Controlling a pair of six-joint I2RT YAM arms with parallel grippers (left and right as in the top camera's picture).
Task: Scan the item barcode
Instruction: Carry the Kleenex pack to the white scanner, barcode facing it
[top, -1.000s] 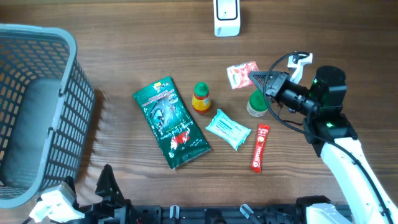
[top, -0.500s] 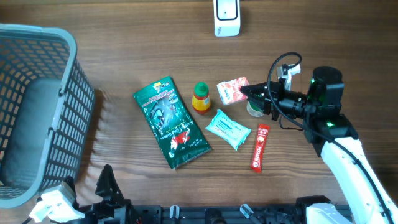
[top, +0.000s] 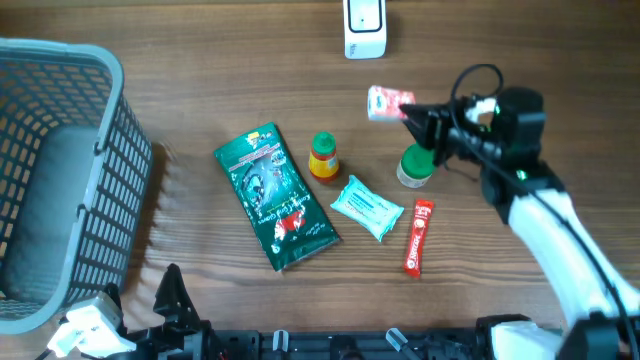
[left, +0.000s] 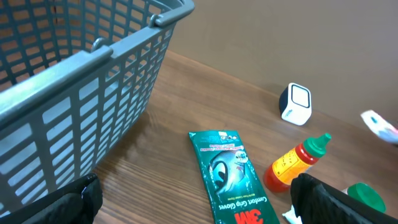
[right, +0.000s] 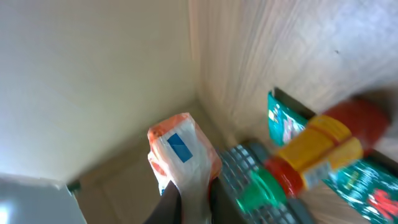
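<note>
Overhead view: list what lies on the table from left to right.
Basket → green pouch → sauce bottle → wipes pack → red stick packet. The scanner, jar and held packet overlap these, so they are left out.

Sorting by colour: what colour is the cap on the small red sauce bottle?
Green. The sauce bottle's plastic cap shows best in the left wrist view.

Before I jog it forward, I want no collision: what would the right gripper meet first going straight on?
Probably the basket: the right gripper, holding the packet, points left over bare table, missing the scanner; height unclear.
</note>
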